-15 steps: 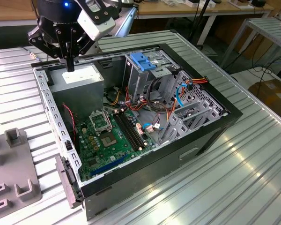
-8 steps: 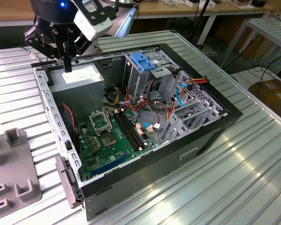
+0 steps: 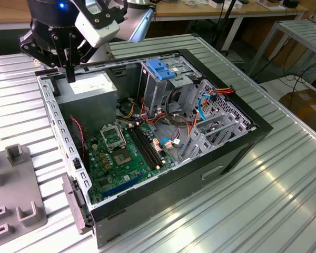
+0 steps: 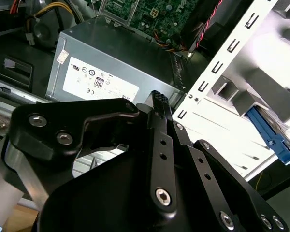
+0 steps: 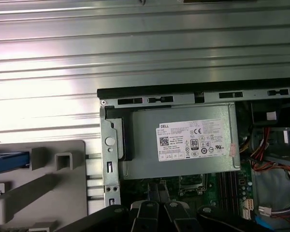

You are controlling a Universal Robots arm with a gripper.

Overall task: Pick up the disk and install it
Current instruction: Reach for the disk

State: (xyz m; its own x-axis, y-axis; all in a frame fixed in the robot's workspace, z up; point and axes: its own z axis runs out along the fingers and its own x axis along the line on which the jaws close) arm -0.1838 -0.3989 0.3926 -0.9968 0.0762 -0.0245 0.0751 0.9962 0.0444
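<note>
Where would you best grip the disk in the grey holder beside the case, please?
Take the disk by its upturned blue edge, from straight above: it seems to stand edge-up in the grey holder, leaving just that edge free.

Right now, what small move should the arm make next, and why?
Probably shift off the case toward the grey fixture: the gripper hangs empty over the power-supply box, while a blue bracket edge, likely the disk's, lies on that fixture.
</note>
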